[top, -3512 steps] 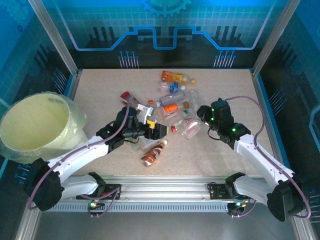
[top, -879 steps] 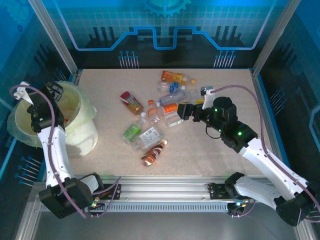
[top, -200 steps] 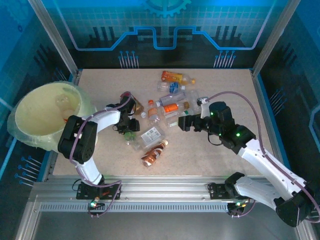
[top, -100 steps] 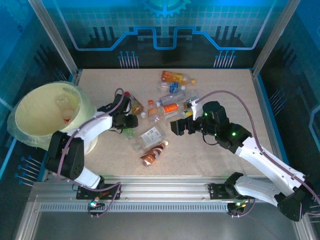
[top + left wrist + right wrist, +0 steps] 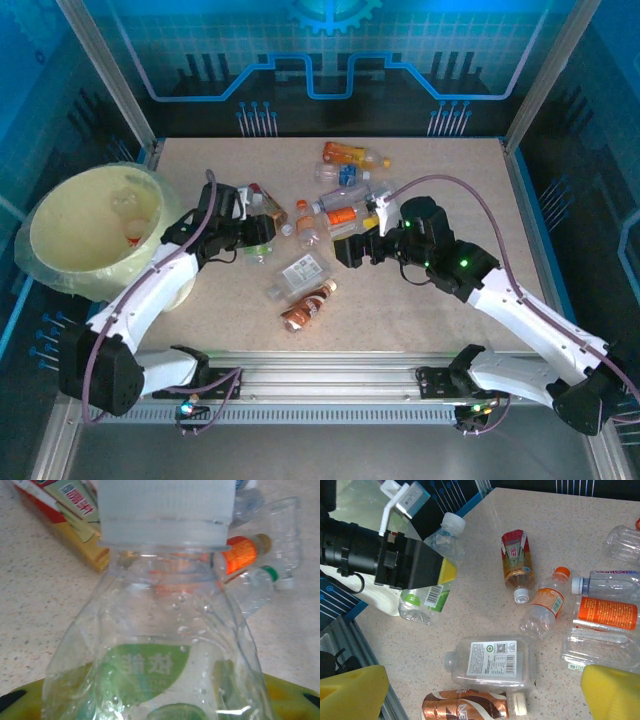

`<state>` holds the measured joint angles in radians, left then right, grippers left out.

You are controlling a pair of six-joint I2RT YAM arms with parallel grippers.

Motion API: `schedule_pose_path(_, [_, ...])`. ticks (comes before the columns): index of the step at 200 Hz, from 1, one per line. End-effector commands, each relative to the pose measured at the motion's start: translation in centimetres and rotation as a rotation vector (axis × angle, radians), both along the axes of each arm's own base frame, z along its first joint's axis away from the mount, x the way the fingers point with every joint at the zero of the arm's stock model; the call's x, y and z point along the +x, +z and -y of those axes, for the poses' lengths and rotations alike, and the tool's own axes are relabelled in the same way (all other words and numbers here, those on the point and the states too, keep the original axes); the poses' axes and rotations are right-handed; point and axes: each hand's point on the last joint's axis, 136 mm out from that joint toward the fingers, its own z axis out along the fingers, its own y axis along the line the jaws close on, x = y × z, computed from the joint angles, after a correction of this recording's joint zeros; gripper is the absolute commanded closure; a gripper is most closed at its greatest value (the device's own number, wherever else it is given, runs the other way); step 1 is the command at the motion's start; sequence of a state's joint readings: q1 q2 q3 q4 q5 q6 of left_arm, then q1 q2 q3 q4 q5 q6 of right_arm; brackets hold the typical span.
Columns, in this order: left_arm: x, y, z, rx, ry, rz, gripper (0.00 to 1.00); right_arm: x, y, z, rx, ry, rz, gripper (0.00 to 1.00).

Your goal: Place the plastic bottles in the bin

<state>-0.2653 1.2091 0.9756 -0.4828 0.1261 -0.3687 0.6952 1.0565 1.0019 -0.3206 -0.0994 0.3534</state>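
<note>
Just right of the bin [image 5: 70, 245], the left gripper [image 5: 256, 233] is clamped on a green-labelled bottle [image 5: 263, 246]. From above, gripper and bottle sit between the bin and the loose heap of bottles [image 5: 340, 195] that spreads further right of it. A clear bottle [image 5: 125, 205] lies inside the bin.

The left wrist view brings the grip close. It shows the crushed clear body with water drops inside and the white cap [image 5: 166, 510] pointing toward the camera, with yellow pads [image 5: 290, 695] on either side of the base. The right wrist view gives the same grip from the side, black jaws with a yellow pad pressed on the bottle's middle. Whether the bottle touches the table cannot be told.

The right gripper [image 5: 350, 252] hovers at the near edge of the heap, on the side away from the bin, wide open and holding nothing. Its yellow fingers [image 5: 352, 690] frame what lies under it:
- a flat clear bottle with a white label [image 5: 492, 662]
- a brown bottle [image 5: 467, 705] just beside that
- an orange-capped bottle [image 5: 545, 605]
- a red-labelled bottle [image 5: 516, 560] nearer the bin
</note>
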Motion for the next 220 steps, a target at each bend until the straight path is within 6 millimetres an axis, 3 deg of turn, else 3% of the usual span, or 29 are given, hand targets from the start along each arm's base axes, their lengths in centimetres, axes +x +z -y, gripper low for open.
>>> schedule_pose_path(1, [0.1,5.5,1.5,-0.160,-0.057,0.119,0.52,-0.3,2.6,-1.0,0.046,0.039,0.054,0.00])
schedule_pose_path(37, [-0.3,11.6,1.4,-0.212,-0.083,0.262,0.52,-0.2,2.9,-1.1,0.051,0.035,0.058,0.00])
schedule_pose_path(70, [-0.2,15.4,0.3,-0.195,-0.049,0.320,0.52,-0.2,2.8,-1.1,0.051,0.033,0.053,0.00])
schedule_pose_path(93, [-0.1,17.5,-2.1,-0.077,0.041,0.350,0.52,0.0,2.8,-0.8,0.045,0.017,0.056,0.00])
schedule_pose_path(139, [-0.6,23.6,-5.8,0.083,0.161,0.509,0.51,0.4,2.5,-0.6,0.033,-0.006,0.058,0.00])
schedule_pose_path(192, [-0.5,27.9,-12.1,0.353,0.379,0.593,0.51,0.6,2.4,-0.4,0.025,-0.024,0.058,0.00])
schedule_pose_path(220, [-0.9,29.0,-16.0,0.483,0.525,0.607,0.51,0.8,2.3,-0.4,0.024,-0.027,0.054,0.00])
